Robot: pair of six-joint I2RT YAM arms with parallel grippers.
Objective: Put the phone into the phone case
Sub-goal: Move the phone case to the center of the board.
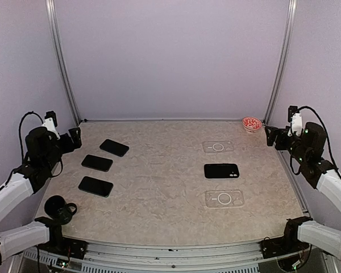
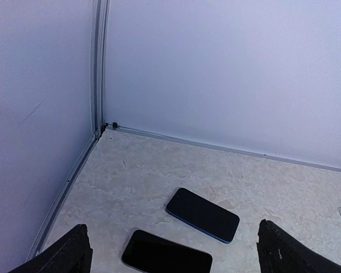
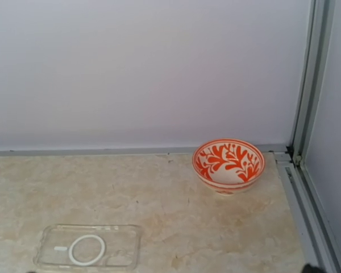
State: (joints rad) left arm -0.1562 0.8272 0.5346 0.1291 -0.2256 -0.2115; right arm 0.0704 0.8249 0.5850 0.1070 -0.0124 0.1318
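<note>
On the beige marbled tabletop (image 1: 159,193), a black rectangular phone (image 1: 221,170) lies flat on the right half, screen side not discernible, between two clear plastic phone cases that each have a white ring: the far clear case (image 1: 217,147) sits beyond it and the near clear case (image 1: 224,198) sits on the side towards the arm bases. The phone lies near both but touches neither, and both cases hold nothing. On the left half three more dark phones lie in a slanting row, each apart from the next: the far black phone with a blue edge (image 1: 114,148), the middle black phone (image 1: 96,162) and the near black phone (image 1: 95,186). A round black object (image 1: 59,207), too dark to make out, stands by the near left corner. A white bowl with an orange leaf pattern (image 3: 228,164) stands in the far right corner, close to the back wall and well apart from the far clear case. The left gripper (image 1: 74,138) hangs at the left edge of the table, beside the far black phone, and its dark fingers (image 2: 68,253) are spread wide with nothing between them. The right gripper (image 1: 270,136) hangs at the right edge near the bowl; its wrist view shows almost nothing of its fingers, but they are spread wide, and no object is seen in them
</note>
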